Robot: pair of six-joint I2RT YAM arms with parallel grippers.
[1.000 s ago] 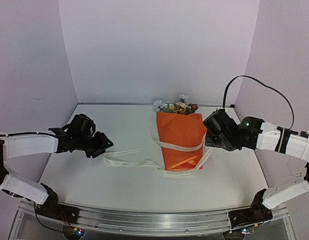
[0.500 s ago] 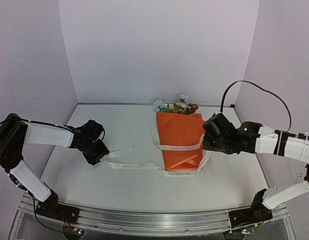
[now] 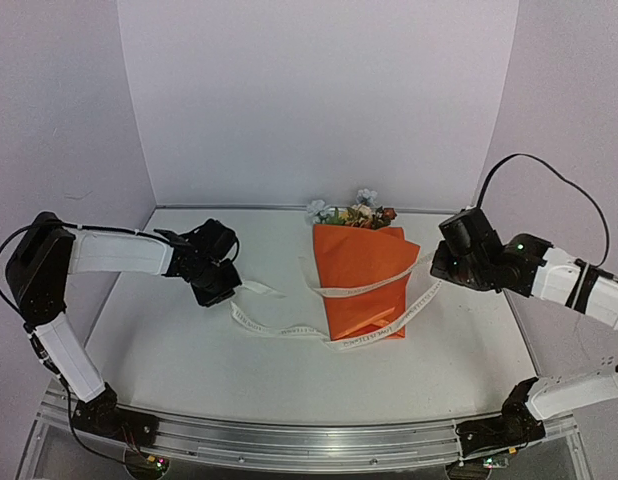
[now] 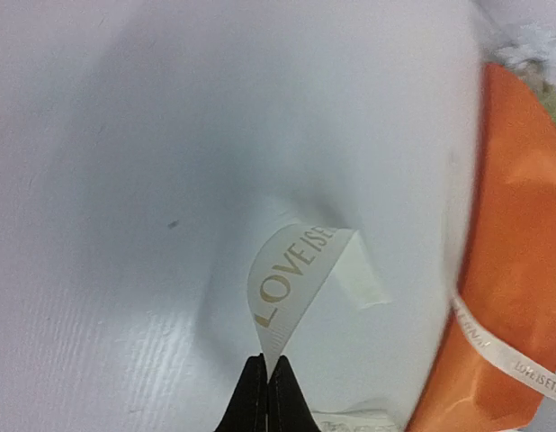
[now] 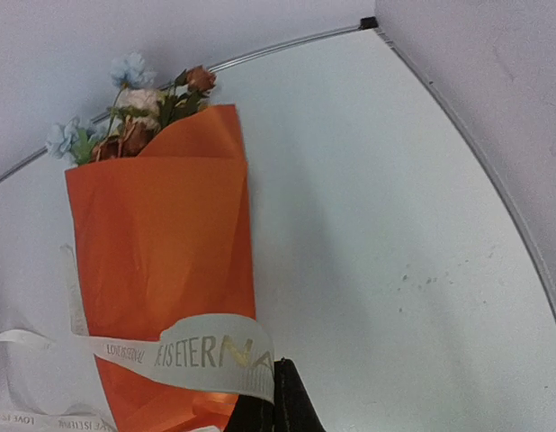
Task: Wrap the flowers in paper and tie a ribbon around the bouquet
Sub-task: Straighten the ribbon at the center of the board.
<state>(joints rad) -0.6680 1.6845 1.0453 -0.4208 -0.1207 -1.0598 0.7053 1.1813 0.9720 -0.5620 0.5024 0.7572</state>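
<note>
Since a second ago the left pincer (image 3: 223,288) has come in from the left side of the bench (image 3: 169,370) toward the centre; it has gone from spread to clenched on the left end of the ribbon (image 3: 289,328), which now rises off the surface in a curl; the right pincer (image 3: 444,268), clenched on the other end throughout, has drawn back to the right, so the band across the bouquet (image 3: 361,280) runs straighter; the bouquet itself has not shifted. It lies at the back centre of the bench, flowers (image 3: 354,213) close to the back wall (image 3: 319,100), orange paper (image 5: 170,252) toward the front; open bench lies ahead of it and to its left, while the right arm works near the right wall (image 3: 559,100). The bouquet sits between the two pincers, apart from both; a slack length of ribbon trails on the bench by its near end; whether the ribbon passes beneath the paper is not clear from these views.
</note>
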